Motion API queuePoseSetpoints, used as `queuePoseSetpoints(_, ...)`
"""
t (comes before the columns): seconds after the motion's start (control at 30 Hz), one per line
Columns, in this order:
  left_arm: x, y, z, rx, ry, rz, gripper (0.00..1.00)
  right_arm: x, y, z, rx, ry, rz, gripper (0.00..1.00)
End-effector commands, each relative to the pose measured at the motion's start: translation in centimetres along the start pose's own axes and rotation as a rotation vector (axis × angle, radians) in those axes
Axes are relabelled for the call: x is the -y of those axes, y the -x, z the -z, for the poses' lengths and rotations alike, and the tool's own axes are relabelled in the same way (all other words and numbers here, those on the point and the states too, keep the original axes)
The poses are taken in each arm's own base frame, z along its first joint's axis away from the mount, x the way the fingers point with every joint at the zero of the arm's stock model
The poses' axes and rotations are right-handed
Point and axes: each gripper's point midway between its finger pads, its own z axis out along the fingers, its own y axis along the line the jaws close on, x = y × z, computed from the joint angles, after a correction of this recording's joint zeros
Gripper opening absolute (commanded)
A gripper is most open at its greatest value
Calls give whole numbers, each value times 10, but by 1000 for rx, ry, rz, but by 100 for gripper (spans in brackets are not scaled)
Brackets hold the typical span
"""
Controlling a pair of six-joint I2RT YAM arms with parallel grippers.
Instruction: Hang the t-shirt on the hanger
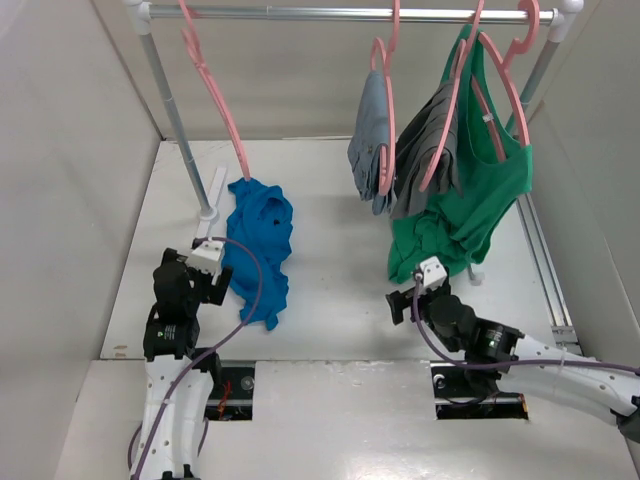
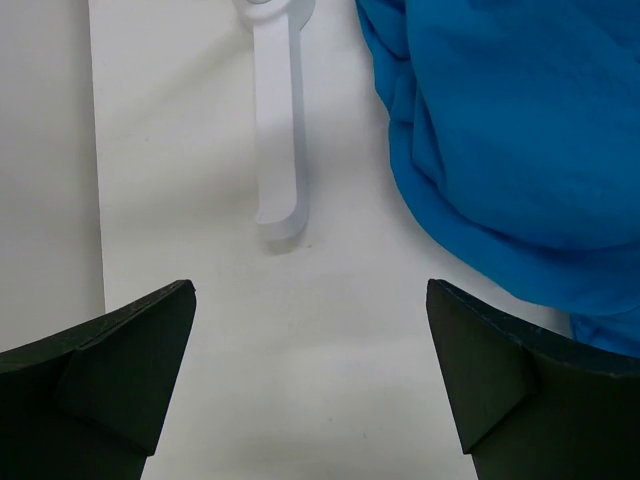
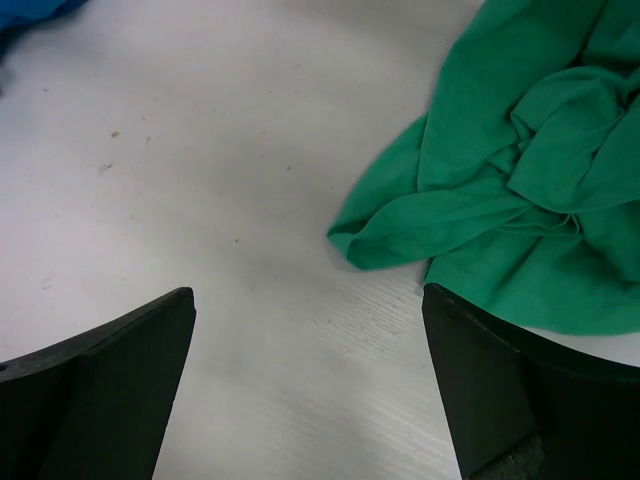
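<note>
1. Left jaws: I read the left gripper (image 2: 310,290) as spread wide. Both fingers (image 2: 120,370) were well apart, with only bare table (image 2: 340,330) between them. They held nothing and touched nothing.
2. Left arm pose: the arm rose from its base at the near edge. Its wrist aimed away from me, toward the white foot (image 2: 278,120) of the rack post. The gripper sat just left of the t-shirt (image 1: 258,245).
3. Right jaws: the right gripper (image 3: 308,295) was likewise spread wide and empty, above bare table surface.
4. Right arm pose: the arm lay low, reaching in from the right. Its gripper pointed at the table near the bunched hem of the green tank top (image 3: 520,170).
5. Task item location: the t-shirt lay crumpled on the table, left of centre. Its upper end met the lower end of the hanger (image 1: 215,95).
6. Hanger location: the hanger slanted down from the rail (image 1: 300,13) at the left. I could not tell whether it passed inside the cloth.
7. Other items: grey garments (image 1: 375,140) and the tank top hung on other pink hangers to the right.
</note>
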Motion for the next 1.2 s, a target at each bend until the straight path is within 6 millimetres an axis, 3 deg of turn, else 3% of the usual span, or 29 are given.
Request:
queuePoseSetpoints(0.0,-14,22,3,67,62,45,99,-2,32,3,80,-2,-64,100)
queuePoseSetpoints(0.2,-8,42,9,119,-25,-97,99,-8,39,2,75,19,-41,100)
queuePoseSetpoints(0.3,0,67,23,212,-89,-96,97,-14,43,-1,56,41,18,100)
queuePoseSetpoints(0.37,13,90,42,326,-160,-116,96,-19,45,-3,42,62,62,100)
queuePoseSetpoints(0.47,39,106,77,484,-284,-332,94,-25,46,-10,10,66,94,100)
queuePoseSetpoints(0.5,50,99,86,491,-331,-382,94,-26,46,-11,3,65,99,100)
queuePoseSetpoints(0.53,54,101,96,540,-339,-492,94,-31,45,-15,-16,72,111,100)
queuePoseSetpoints(0.63,69,112,136,672,-375,-598,94,-38,51,-20,-32,92,156,100)
queuePoseSetpoints(0.67,68,123,153,719,-359,-589,94,-46,46,-26,-65,115,193,100)
queuePoseSetpoints(0.7,66,127,159,733,-348,-596,94,-48,45,-26,-67,125,193,100)
queuePoseSetpoints(0.77,51,156,176,811,-267,-529,94,-54,46,-32,-88,135,220,100)
queuePoseSetpoints(0.8,38,166,179,797,-233,-350,94,-55,47,-34,-93,135,234,100)
queuePoseSetpoints(0.87,10,207,207,919,-126,-216,94,-65,54,-38,-91,168,251,100)
queuePoseSetpoints(0.93,-6,229,211,935,-108,-91,94,-71,53,-43,-106,187,292,100)
queuePoseSetpoints(0.97,-9,245,229,976,-126,-30,94,-75,55,-43,-106,206,299,100)
queuePoseSetpoints(1.0,-15,256,235,1000,-124,1,94,-77,62,-45,-97,207,294,100)
queuePoseSetpoints(1.03,-18,266,229,984,-149,42,94,-81,63,-46,-98,223,309,100)
queuePoseSetpoints(1.07,-24,278,241,1010,-146,70,94,-81,63,-46,-98,223,309,100)
queuePoseSetpoints(1.17,-37,301,251,1047,-146,165,92,-95,82,-43,-59,295,313,100)
